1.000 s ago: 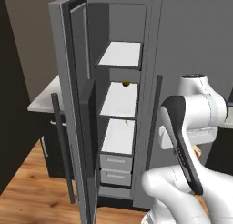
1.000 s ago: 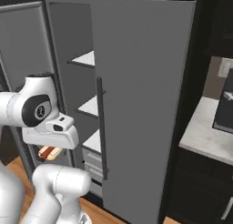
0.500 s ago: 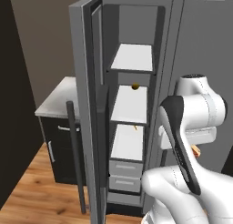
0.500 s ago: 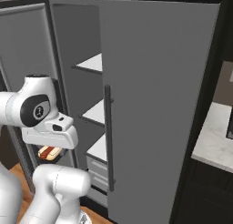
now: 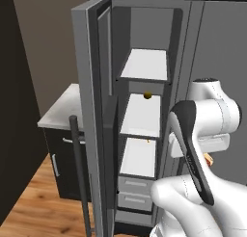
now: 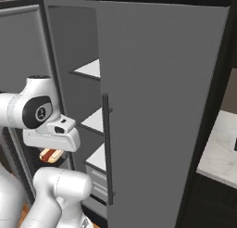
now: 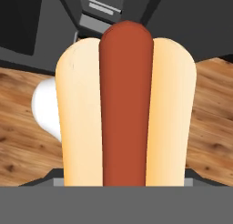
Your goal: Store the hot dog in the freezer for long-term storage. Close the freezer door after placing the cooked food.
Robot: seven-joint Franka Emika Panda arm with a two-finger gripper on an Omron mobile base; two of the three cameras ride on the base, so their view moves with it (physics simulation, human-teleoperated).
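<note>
Tan bun with red-brown sausage down its middle, the hot dog (image 7: 126, 104), dead centre of hand view, long axis running bottom to top, lower end cut off by the bottom edge. Fingertips hidden behind it there, so exact jaw gap unreadable; clamped on the bun by the look of it, no visible slack. Same hot dog (image 6: 50, 154) at lower left of right base view, tucked under the white hand, one end of bun and sausage poking out; a sliver of it (image 5: 208, 158) at right-centre of left base view. Two-finger gripper (image 6: 52, 156) low beside the white arm, in front of the fridge, clear of the shelves.

Behind the bun in hand view: wood-plank floor (image 7: 18, 141) left and right, pale grey drawers (image 7: 98, 7) at top.

Tall narrow freezer compartment (image 5: 142, 130) centre of left base view, standing open: three white shelves stacked, pale grey drawers below. Small dark round item (image 5: 147, 94) at back edge of the middle shelf. Tiny orange speck on the lower shelf, too small to identify.

Tall grey freezer door (image 5: 94, 135) swung wide, edge-on at left-centre, long dark bar handle (image 5: 81, 176) at lower left. Plain grey fridge door (image 6: 157, 116) shut, centre-right of right base view, dark vertical handle on it. Grey-topped dark cabinet (image 5: 62, 135) at left, behind the open door.
</note>
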